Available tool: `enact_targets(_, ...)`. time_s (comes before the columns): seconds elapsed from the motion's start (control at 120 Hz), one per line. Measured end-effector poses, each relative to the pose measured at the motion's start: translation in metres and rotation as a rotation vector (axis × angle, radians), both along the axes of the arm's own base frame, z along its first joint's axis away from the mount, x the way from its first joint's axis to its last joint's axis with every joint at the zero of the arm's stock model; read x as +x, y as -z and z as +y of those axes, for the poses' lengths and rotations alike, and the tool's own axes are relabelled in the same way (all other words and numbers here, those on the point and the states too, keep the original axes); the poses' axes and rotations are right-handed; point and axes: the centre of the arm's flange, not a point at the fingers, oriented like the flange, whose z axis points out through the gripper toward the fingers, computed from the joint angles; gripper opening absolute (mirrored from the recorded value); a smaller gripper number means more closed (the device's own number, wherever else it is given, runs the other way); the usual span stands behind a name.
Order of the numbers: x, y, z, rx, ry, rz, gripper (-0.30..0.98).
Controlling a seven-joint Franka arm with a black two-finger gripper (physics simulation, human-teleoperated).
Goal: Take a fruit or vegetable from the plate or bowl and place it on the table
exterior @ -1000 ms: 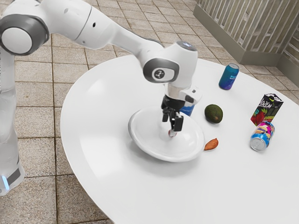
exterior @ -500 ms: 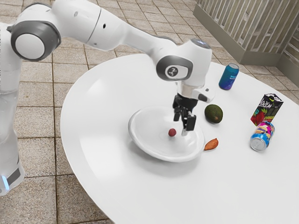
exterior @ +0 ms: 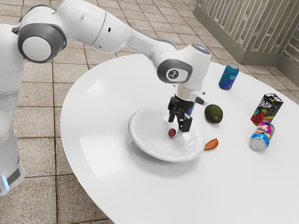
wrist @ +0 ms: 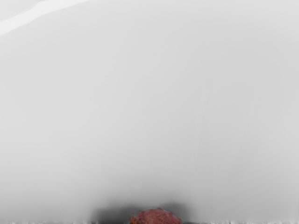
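The small red fruit (exterior: pixel 172 132) sits inside the wide white bowl (exterior: pixel 132 136), near the centre of the frame in the exterior view. The arm (exterior: pixel 105 32) reaches in from the upper left, and the gripper (exterior: pixel 179 131) hangs down over the bowl, its lower end just beside the fruit. The gripper is open, and it does not have hold of anything. In the wrist view the fruit's rough red top shows at the lower edge, with a dark patch around it against the pale bowl.

The bowl rests on a round white counter (exterior: pixel 107 161). Just past its rim, right of centre, lies an orange-brown piece (exterior: pixel 211 144) with a pointed end; above that is a dark green avocado (exterior: pixel 213 114). Farther right a black carton (exterior: pixel 266 110) stands upright, a colourful can (exterior: pixel 262 136) just below it — and a blue-green can (exterior: pixel 229 77) is at the upper right. Something blue (exterior: pixel 191 109) shows partly behind the gripper.
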Motion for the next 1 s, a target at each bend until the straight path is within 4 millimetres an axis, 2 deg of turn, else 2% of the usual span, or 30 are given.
enact_targets(0.725, -0.003, 0.015, 0.0, 0.005, 0.006, 0.069, 0.66)
enact_targets(1.0, -0.002, 0.015, -0.001, 0.004, 0.006, 0.069, 0.55)
